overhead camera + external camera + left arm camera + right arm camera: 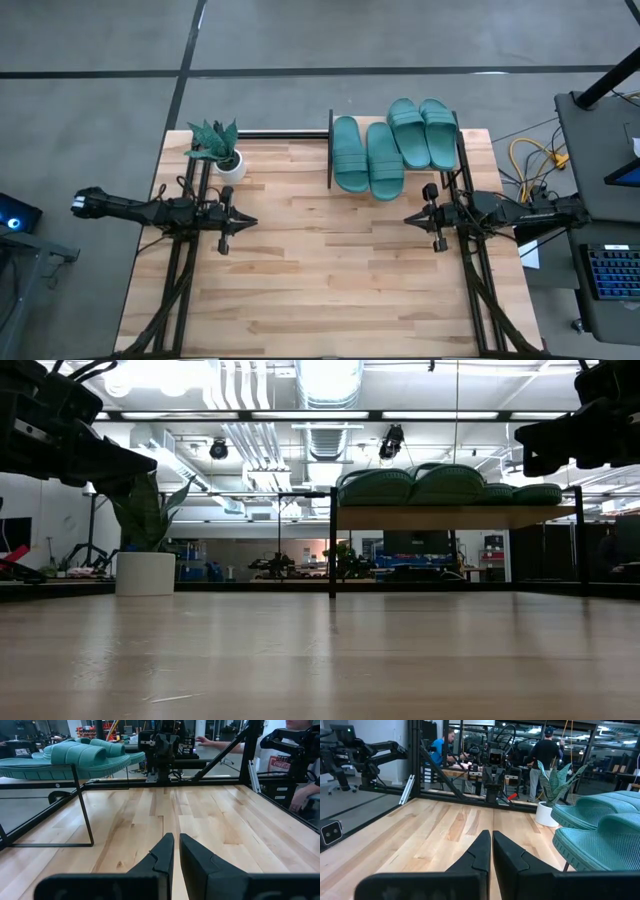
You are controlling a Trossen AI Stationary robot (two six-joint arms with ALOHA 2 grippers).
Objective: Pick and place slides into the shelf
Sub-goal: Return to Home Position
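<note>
We see all four slides (384, 160) lying on the shelf (450, 517) at the far edge of the table (330, 285): two side by side at its left end and two angled at its right end. The left gripper (250, 222) hovers over the table's left side, fingers drawn to a thin slit, holding nothing. The right gripper (407, 217) faces it from the right, near the shelf's front, fingers pressed together and empty. A plant (215, 145) stands left of the shelf.
</note>
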